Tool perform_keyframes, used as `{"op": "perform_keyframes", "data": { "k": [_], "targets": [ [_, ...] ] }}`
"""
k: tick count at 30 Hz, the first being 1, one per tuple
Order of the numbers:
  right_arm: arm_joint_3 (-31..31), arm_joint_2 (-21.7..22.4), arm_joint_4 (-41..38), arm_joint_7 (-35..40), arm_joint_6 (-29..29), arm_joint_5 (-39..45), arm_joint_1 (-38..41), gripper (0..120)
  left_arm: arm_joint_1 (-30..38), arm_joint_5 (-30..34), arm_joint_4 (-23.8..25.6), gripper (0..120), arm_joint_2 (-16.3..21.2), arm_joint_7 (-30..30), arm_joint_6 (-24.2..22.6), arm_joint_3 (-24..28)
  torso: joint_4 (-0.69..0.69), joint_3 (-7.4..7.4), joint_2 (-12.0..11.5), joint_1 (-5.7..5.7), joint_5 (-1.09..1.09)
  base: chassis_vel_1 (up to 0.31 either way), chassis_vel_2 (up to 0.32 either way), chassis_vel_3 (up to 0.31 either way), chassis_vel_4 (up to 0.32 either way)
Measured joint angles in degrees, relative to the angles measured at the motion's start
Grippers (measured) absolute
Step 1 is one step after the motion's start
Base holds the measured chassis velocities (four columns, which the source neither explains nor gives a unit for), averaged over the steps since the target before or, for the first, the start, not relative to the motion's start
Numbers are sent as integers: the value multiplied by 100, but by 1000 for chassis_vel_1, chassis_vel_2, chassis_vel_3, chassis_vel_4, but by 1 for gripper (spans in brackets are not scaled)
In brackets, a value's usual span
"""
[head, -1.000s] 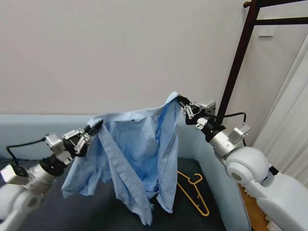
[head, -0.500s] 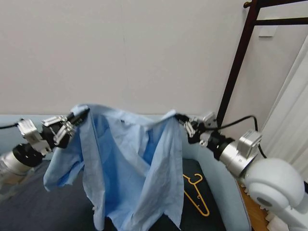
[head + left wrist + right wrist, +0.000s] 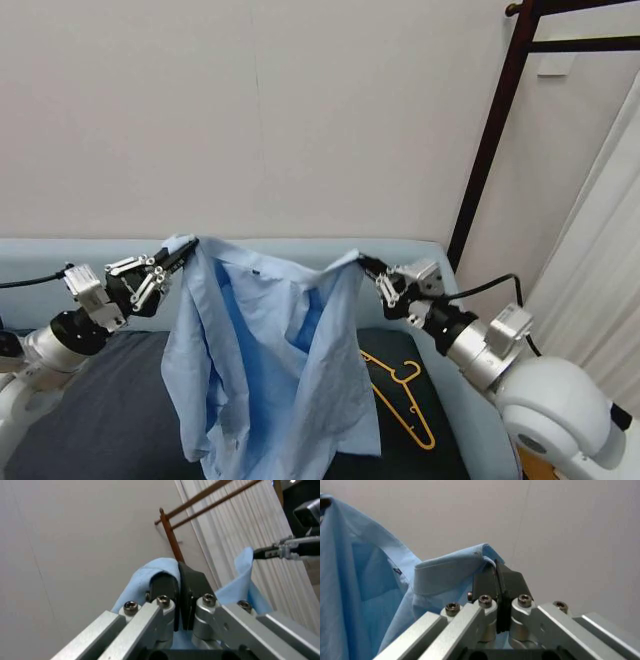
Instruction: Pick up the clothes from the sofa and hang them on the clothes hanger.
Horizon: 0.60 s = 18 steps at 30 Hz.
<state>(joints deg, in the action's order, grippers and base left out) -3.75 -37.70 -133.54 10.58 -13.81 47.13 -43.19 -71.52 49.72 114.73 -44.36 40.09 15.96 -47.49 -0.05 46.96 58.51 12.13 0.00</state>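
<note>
pale wall (image 3: 250, 120) behind sofa (image 3: 60, 258): shirt (image 3: 270, 360) hangs spread between left gripper (image 3: 178, 256) and right gripper (image 3: 366, 266), each clamped on a top edge. risk: thin pinches may slip, dropping it short of the rack (image 3: 490, 150), far right.

Shirt (image 3: 270, 350): plain light blue, no print, darker blue inside the folds. Hanger (image 3: 404, 376): yellow. Sofa (image 3: 60, 258): pale blue-grey back, dark charcoal seat. Clothes rack (image 3: 490, 140): dark brown. Wall (image 3: 300, 100): off-white. Curtain (image 3: 600, 270): white. Left gripper (image 3: 183, 250), right gripper (image 3: 362, 262): silver, black fingers.
</note>
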Motion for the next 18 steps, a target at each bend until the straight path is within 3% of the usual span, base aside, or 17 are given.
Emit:
{"op": "perform_keyframes", "data": {
  "k": [4,7,12,18],
  "targets": [
    [118,-115,210,159,-92,-567,-815,0,-212,-495,-189,0,-243,208,103,253,-2,0,0,0,-3,0,0,0,0],
    [454,-495,716,274,-194,-1360,-1462,0,-279,-1058,-502,0,-466,593,209,500,-4,0,0,0,0,0,0,0,0],
    [690,-979,1228,287,-146,-1574,-1583,0,-287,-1609,-916,0,-580,814,334,619,-1,0,0,0,-1,0,0,0,0],
    [783,-1477,2028,-579,616,-1395,-1486,2,-268,-1982,-1198,0,-709,689,399,666,0,1,0,0,-1,0,0,0,0]
  ]
}}
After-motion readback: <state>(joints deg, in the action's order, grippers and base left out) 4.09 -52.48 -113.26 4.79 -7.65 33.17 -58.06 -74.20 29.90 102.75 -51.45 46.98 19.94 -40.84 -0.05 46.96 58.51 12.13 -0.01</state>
